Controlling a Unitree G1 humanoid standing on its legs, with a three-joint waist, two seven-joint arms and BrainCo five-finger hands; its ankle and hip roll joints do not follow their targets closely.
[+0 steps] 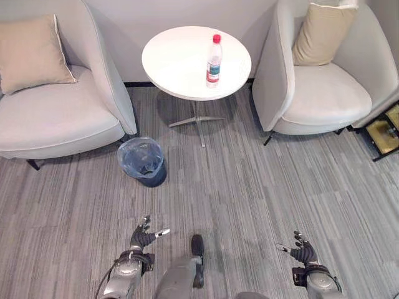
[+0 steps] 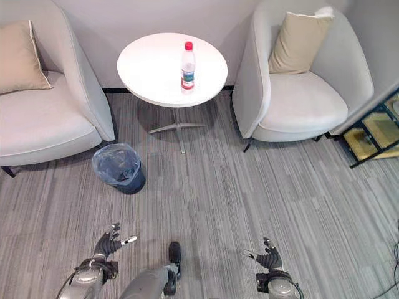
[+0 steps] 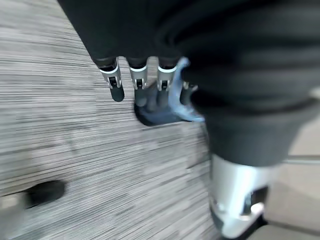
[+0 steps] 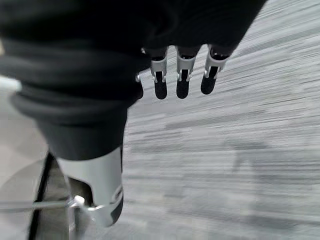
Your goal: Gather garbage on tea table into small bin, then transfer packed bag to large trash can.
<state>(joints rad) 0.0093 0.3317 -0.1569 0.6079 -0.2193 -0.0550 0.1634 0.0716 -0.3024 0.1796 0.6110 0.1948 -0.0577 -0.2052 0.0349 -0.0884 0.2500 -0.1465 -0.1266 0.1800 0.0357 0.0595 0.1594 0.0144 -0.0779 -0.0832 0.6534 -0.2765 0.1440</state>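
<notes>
On the round white counter (image 1: 181, 59) between 2 grey armchairs, 1 clear bottle (image 1: 214, 61) stands upright, red cap on, near the counter's right side. It is the only piece of garbage in sight there.

Small bin (image 1: 143, 161): on the carpet to the left of the counter's foot, just beside the left armchair (image 1: 59, 106), lined with a bluish bag; contents too dim to tell.

Left hand (image 1: 144, 237) and right hand (image 1: 303, 252): both low over the carpet, well apart from counter and bin, fingers (image 3: 116, 85) straight and spread, holding nothing. Right wrist view agrees: fingers relaxed over bare floor.

Step in hand, by my reading: the very start; nothing gathered yet. Next move calls for closing on the counter, then a reach across its top to take the bottle round its body, then a carry down and left to the bin.

Label: a red-and-blue band on the bottle; print too small to read. No large trash can to note.
</notes>
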